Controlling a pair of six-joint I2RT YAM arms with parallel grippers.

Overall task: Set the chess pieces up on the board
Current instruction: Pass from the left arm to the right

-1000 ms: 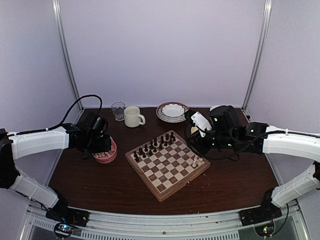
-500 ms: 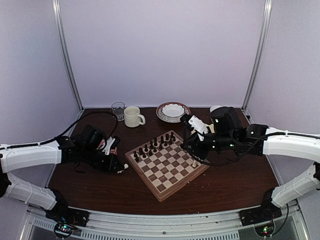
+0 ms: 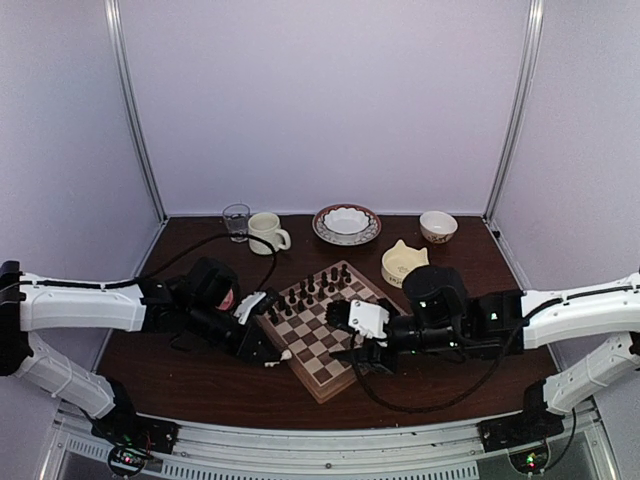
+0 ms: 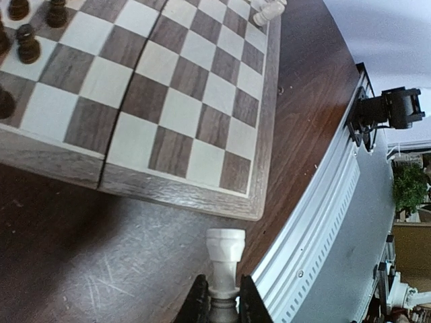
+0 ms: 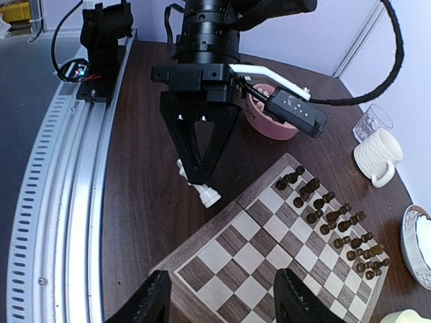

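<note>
Table: We see a dark wooden top with the board lying askew in the middle, one corner towards us.
Board: Most of its squares are bare. The dark pieces fill the two far rows, and a couple of cream-white ones stand at one corner.
Right gripper: It hovers over the near half of the board with its jaws well apart and nothing between them.
Left gripper: It is closed on one cream-white piece, low over the table just beside the board's near-left edge.
Held piece: It is pinched at the head end, so its base sticks out past the fingertips, tilted rather than upright.
Handling: We judge the piece to be light, hard and smooth, so it will tip easily and may slip in the pads.
Where to hold: We would take it at the narrow waist, squarely across, and release only when the base sits flat on a square.
Risk: We think a tilted release could let it roll into its neighbours.
</note>
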